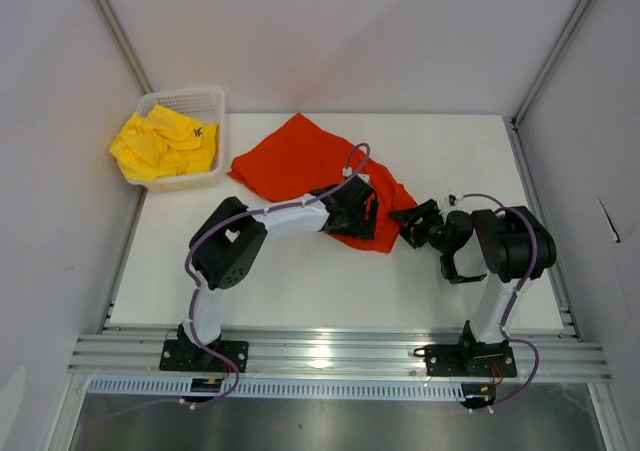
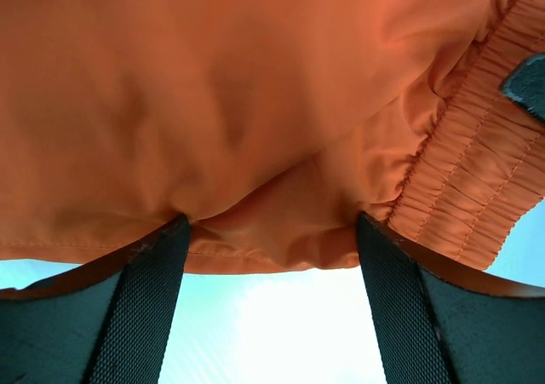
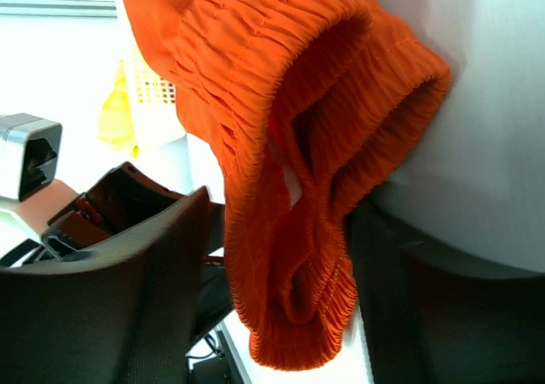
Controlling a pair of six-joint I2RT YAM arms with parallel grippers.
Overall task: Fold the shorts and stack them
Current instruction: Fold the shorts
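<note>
One waistband opening [image 3: 319, 82], R wrist only.

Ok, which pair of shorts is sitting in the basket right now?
The yellow shorts, bunched up in the white mesh basket at the table's far left corner. The orange-red shorts lie spread on the table instead.

Soft, matt, lightly creased cloth — the orange-red shorts [image 1: 300, 161].

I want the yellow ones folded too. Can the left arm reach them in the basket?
Probably yes. The yellow shorts lie uncovered in the open-topped basket on that arm's side, though the left gripper is busy at the orange shorts.
</note>
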